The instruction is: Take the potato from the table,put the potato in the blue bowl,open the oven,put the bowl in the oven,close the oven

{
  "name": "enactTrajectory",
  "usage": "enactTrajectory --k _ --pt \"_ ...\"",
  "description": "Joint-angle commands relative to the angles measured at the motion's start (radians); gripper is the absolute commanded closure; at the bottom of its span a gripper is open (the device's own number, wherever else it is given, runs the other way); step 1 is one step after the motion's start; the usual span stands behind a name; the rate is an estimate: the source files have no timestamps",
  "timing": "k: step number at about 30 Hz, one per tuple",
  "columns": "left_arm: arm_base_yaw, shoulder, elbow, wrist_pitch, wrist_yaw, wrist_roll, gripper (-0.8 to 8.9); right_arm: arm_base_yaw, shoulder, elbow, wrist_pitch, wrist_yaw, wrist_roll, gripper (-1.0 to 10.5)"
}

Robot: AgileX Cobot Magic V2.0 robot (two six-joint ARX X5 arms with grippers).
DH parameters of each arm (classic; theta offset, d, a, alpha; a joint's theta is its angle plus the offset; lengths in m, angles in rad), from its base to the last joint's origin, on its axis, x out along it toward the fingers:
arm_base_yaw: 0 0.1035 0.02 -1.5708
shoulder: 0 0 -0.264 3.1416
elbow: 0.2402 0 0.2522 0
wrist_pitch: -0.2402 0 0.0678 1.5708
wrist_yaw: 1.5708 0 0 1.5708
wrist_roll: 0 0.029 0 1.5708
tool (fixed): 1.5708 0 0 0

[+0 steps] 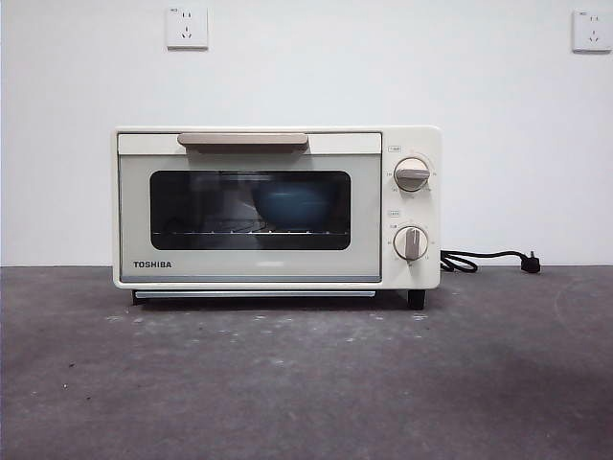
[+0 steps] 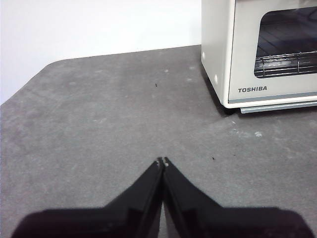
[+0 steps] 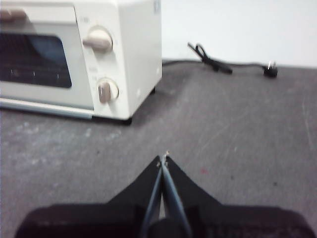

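The cream-white TOSHIBA oven (image 1: 276, 208) stands on the dark grey table (image 1: 306, 383) with its glass door closed. Through the glass I see the blue bowl (image 1: 294, 204) resting on the wire rack inside. The potato is hidden from view. My left gripper (image 2: 162, 161) hovers shut and empty over bare table to the left of the oven (image 2: 262, 54). My right gripper (image 3: 164, 157) is shut and empty over the table, in front of and to the right of the oven (image 3: 79, 57). Neither arm shows in the front view.
The oven's black cord and plug (image 1: 488, 260) lie on the table to its right, near the white wall, also seen as the cord (image 3: 230, 66) in the right wrist view. Two wall sockets (image 1: 187, 28) sit high on the wall.
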Motion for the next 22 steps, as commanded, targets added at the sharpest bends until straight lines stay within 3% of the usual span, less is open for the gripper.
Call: enactTrajectory --k 1,4,22 --pt "0.002 -0.001 -0.011 0.003 0.005 -0.006 8.17 0.0 -0.003 -0.011 -0.018 0.003 0.014 9.5" --pt "0.002 -0.001 -0.011 0.003 0.005 -0.006 8.17 0.001 -0.003 -0.011 -0.016 0.003 0.05 9.5" --pt "0.002 -0.001 -0.011 0.003 0.005 -0.006 8.17 0.0 0.003 -0.011 -0.017 0.003 0.05 9.5"
